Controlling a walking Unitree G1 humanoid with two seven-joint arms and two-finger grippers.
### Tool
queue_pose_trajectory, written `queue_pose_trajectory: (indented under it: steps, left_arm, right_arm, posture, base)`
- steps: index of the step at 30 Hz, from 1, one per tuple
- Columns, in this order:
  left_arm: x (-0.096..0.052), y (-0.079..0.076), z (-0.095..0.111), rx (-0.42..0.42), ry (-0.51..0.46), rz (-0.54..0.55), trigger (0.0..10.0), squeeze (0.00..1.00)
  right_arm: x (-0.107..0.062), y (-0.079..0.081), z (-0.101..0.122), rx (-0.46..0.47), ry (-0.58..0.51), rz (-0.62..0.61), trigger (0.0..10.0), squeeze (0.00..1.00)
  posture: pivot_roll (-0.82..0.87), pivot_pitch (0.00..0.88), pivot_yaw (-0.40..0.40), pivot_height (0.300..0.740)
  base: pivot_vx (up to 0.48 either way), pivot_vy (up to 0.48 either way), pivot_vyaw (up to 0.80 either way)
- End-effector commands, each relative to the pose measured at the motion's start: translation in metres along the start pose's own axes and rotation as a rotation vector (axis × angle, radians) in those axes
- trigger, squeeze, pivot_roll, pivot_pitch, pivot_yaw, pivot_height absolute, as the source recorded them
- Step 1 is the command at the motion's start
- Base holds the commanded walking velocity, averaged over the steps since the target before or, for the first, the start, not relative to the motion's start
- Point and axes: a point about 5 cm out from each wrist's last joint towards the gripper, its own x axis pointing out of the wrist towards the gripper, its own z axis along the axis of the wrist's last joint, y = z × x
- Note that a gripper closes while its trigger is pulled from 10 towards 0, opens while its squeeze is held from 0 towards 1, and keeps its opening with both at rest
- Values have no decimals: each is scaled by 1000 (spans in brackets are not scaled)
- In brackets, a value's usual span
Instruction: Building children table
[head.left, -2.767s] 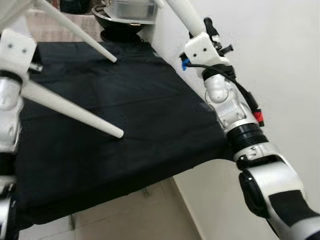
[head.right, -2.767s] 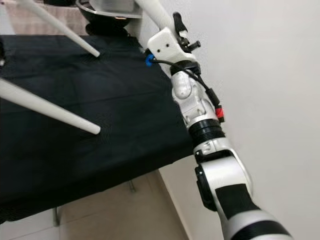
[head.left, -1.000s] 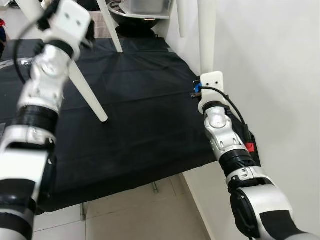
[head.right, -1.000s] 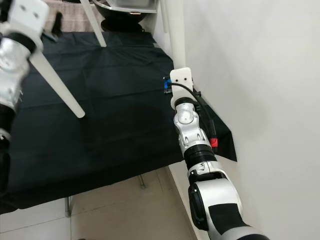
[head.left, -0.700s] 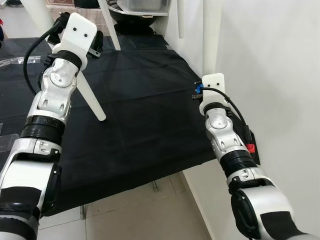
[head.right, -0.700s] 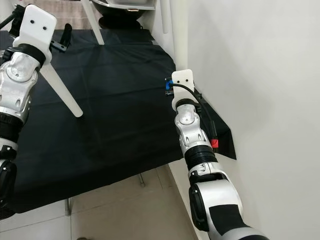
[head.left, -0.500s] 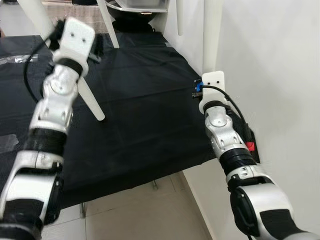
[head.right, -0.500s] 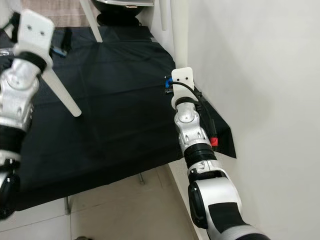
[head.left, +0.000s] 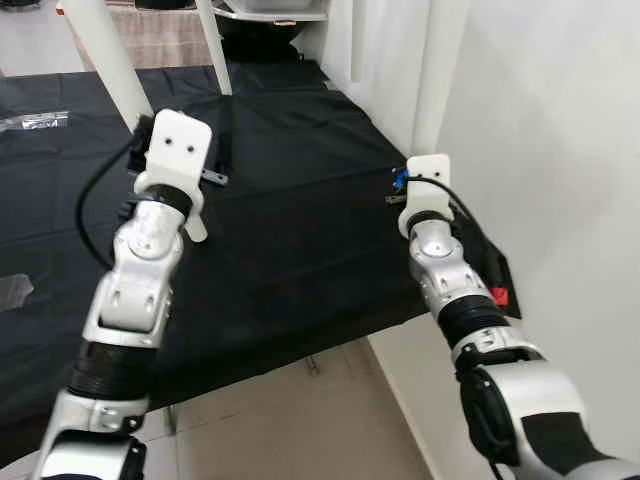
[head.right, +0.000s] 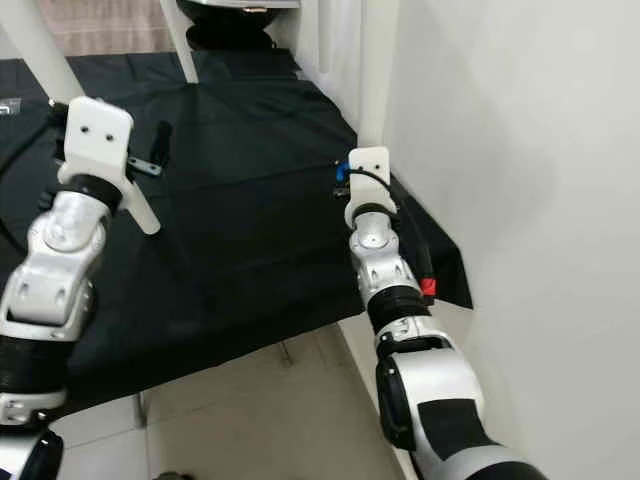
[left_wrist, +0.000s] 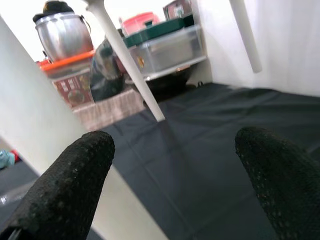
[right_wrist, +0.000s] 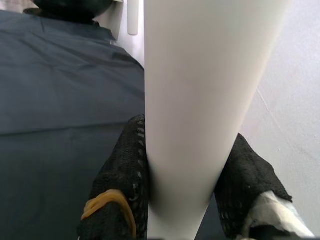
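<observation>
The right gripper (right_wrist: 187, 190) clamped a smooth white tapered leg (right_wrist: 210, 75) pointing toward 12 o'clock; the left gripper (left_wrist: 170, 180) was spread beside another leg (left_wrist: 35, 145).

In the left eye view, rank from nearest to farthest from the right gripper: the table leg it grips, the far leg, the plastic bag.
1. Gripped table leg, within the right gripper.
2. Far leg, across the black cloth.
3. Plastic bag, left edge.

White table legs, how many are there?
4 white tapered legs: one beside the left gripper, one clamped in the right gripper, two farther back above the black cloth.
</observation>
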Motion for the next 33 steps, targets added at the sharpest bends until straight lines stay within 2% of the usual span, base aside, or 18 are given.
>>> queue_pose_trajectory:
  steps: [1,6,7,10,11,12,13,24,25,30,31,32,33]
  left_arm:
    - [-5,-4,1,-34,13,3,10000,0]
    - [-17,-12,1,-72,54,-1,10000,0]
    - [-19,-13,2,-69,55,-6,10000,0]
    - [-20,-14,2,-66,56,-8,10000,0]
    - [-22,-14,3,-67,61,-9,10000,0]
    - [-22,-14,3,-67,61,-9,10000,0]
    - [-25,-14,4,-77,73,-5,10000,0]
    - [-33,-19,4,-91,98,-11,10000,0]
    - [-34,-20,4,-89,103,-13,10000,0]
    - [-37,-22,4,-97,107,-15,10000,0]
    - [-38,-22,4,-99,106,-17,10000,0]
    - [-41,-24,3,-103,106,-24,10000,0]
    - [-41,-24,3,-103,106,-24,10000,0]
  right_arm:
    - [-3,-4,-23,-50,111,11,0,0]
    - [-3,2,-22,-23,115,15,0,0]
    - [-2,3,-19,-18,110,16,5725,0]
    - [-2,4,-18,-15,106,17,5725,0]
    - [-1,4,-16,-10,101,15,10000,0]
    - [-1,4,-16,-10,101,15,10000,0]
    - [0,4,-12,12,83,14,10000,1000]
    - [0,5,-3,37,18,38,10000,1000]
    - [0,4,-2,22,3,32,10000,0]
    - [-5,-7,5,66,-75,-6,10000,0]
    - [-8,-9,5,80,-93,-8,10000,0]
    - [-18,-15,5,97,-132,-17,10000,0]
    - [-18,-15,5,97,-132,-17,10000,0]
  posture:
    - [150,205,-140,740]
    - [156,205,-142,740]
    - [158,203,-141,740]
    - [158,203,-141,740]
    - [161,199,-141,740]
    - [161,199,-141,740]
    - [157,196,-140,740]
    - [156,188,-137,740]
    - [157,187,-138,740]
    - [157,181,-135,740]
    - [155,179,-135,740]
    - [152,178,-133,740]
    - [152,178,-133,740]
  base:
    - [0,0,0]
    - [0,0,0]
    - [0,0,0]
    - [0,0,0]
    - [0,0,0]
    - [0,0,0]
    - [0,0,0]
    - [0,0,0]
    - [0,0,0]
    - [0,0,0]
    - [0,0,0]
    - [0,0,0]
    - [0,0,0]
